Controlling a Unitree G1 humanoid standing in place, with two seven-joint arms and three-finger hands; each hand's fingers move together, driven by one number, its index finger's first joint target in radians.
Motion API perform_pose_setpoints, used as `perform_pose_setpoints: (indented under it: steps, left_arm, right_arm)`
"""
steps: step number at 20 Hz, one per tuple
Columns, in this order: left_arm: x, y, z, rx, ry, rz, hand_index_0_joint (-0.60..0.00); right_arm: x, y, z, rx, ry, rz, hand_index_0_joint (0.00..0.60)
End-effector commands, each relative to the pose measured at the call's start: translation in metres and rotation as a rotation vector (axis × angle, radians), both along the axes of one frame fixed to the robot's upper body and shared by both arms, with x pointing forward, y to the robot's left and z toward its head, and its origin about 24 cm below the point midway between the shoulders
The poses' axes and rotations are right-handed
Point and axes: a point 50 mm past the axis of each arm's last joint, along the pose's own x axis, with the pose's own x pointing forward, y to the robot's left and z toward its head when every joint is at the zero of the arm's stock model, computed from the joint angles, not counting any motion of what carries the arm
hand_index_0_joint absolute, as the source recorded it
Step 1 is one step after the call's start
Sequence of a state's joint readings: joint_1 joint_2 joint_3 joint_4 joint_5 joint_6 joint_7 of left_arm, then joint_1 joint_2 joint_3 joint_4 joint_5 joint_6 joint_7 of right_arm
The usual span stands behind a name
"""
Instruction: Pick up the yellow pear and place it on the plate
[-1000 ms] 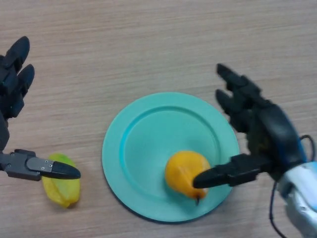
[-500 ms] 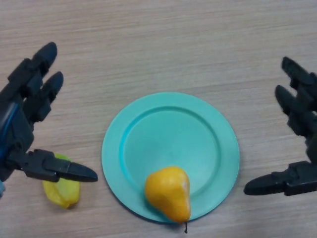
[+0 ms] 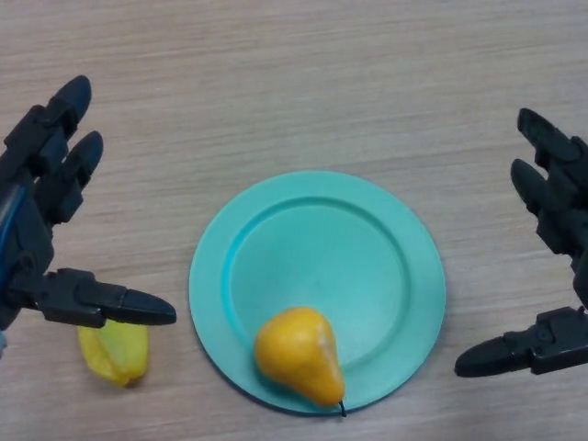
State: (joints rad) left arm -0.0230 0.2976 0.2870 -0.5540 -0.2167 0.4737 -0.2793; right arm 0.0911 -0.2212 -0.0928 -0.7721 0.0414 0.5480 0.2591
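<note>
The yellow pear (image 3: 299,356) is seen lying on the near rim of the round turquoise plate (image 3: 317,287), stem toward the near edge. The black right hand (image 3: 551,266) is held apart from the plate, fingers spread and empty. The black left hand (image 3: 46,230) is spread above a yellow-green starfruit (image 3: 114,353) on the wooden table (image 3: 294,83).

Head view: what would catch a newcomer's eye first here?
The yellow pear lies on the near rim of the teal plate at the table's centre. Both black hands are open and apart from it: the left hand above a second yellow fruit, the right hand at the right edge.
</note>
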Motion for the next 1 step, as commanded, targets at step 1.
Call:
perform_pose_setpoints:
  steps: [1]
  left_arm:
    - [-0.0078, 0.0136, 0.0386, 0.098, -0.269, 0.092, 0.0]
  right_arm:
    - [-0.0029, 0.0, 0.0242, -0.036, -0.171, 0.021, 0.0]
